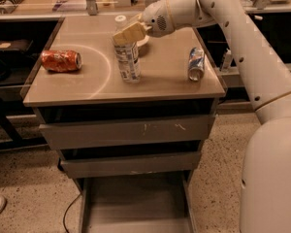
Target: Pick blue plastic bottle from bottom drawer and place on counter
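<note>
Plastic bottle (pixel 127 59) stands on the tabletop (pixel 165 81), drawer (pixel 136 203) empty, gripper (pixel 127 34) fingers (pixel 136 29) clasping its neck; only letting go seems left.

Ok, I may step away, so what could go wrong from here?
The gripper sits at the top of the upright blue plastic bottle on the counter; a sideways pull-back could tip it. Toppled, it might roll into the blue-silver can lying nearby. The bottom drawer stands open, which the base could bump.
</note>
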Robot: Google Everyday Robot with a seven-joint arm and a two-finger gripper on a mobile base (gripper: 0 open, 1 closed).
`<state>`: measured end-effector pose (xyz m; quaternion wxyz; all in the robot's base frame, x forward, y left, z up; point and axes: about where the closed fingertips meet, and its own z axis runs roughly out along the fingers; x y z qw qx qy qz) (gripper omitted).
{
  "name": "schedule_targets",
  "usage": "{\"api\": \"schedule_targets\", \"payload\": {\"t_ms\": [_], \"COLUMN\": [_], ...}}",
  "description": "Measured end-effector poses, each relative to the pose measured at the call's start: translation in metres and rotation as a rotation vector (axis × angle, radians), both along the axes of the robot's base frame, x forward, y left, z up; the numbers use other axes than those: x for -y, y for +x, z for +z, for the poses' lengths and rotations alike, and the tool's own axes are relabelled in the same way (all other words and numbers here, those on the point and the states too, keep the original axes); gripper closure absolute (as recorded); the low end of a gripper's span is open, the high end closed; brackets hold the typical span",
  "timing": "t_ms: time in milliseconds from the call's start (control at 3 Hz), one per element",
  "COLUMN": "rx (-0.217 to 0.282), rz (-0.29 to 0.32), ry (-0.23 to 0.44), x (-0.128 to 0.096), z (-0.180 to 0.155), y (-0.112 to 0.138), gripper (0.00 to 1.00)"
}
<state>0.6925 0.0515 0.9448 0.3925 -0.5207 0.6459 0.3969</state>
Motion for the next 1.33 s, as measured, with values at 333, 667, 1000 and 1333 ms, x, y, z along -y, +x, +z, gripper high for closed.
{"api": "schedule_targets", "payload": {"t_ms": [333,667,1000,1333], "rx": [-0.012,-0.012,-0.012,-0.012], "rz": [0.003,0.003,0.003,0.003], "ry": [0.015,0.015,0.015,0.015], "x": [-0.0002,-0.0002,-0.0002,-0.0002], "z": [0.0017,0.0017,0.0017,0.0016], "y": [0.0009,0.0009,0.0009,0.0009], "gripper": [1.0,0.81,0.58,0.35]}}
